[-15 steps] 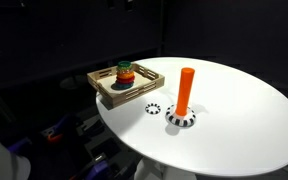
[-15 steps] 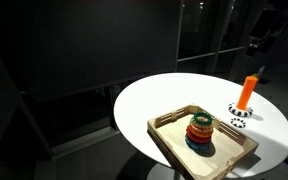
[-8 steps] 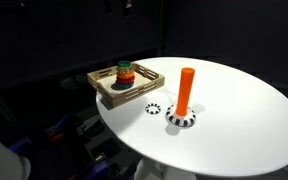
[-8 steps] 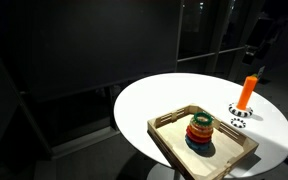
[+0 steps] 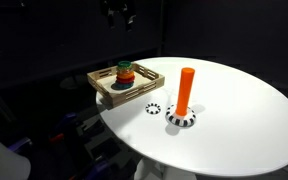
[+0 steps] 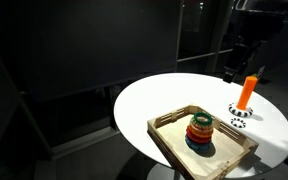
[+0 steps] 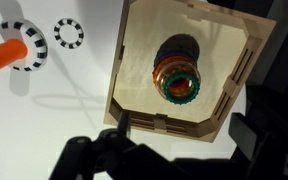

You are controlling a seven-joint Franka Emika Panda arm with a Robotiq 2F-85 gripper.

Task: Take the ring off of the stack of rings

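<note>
Hovering high above the wooden tray [image 5: 106, 92], the Panda arm's gripper [image 5: 121, 15] hung dark against an unlit background in an exterior view, well clear of everything on the round white counter [image 5: 234, 120]. Seen from the wrist camera, the gripper [image 7: 179, 142] looked almost straight down, its two fingers [image 7: 96, 158] spread wide apart at the bottom of the frame, with nothing between them. The stack of rings [image 7: 176, 80] stood inside the tray [image 7: 144, 40], roughly at its middle, and the dark green ring [image 7: 177, 86] sat on top of it, above orange and red rings. In both exterior views the stack of rings [image 5: 125, 73] [image 6: 198, 131] rose a little above the tray's low walls [image 6: 174, 147], with the green ring [image 5: 124, 65] as its cap and a blue base at the bottom. Outside the tray, a tall orange peg [image 5: 185, 91] stood upright on a black-and-white base [image 5: 181, 120], with a small black-and-white toothed ring [image 5: 153, 110] lying flat on the counter just beside it, between the peg and the tray. The wrist camera showed the same peg [image 7: 2, 57] slanting in from the left edge, and the toothed ring [image 7: 69, 34] near its base, apart from the tray.
</note>
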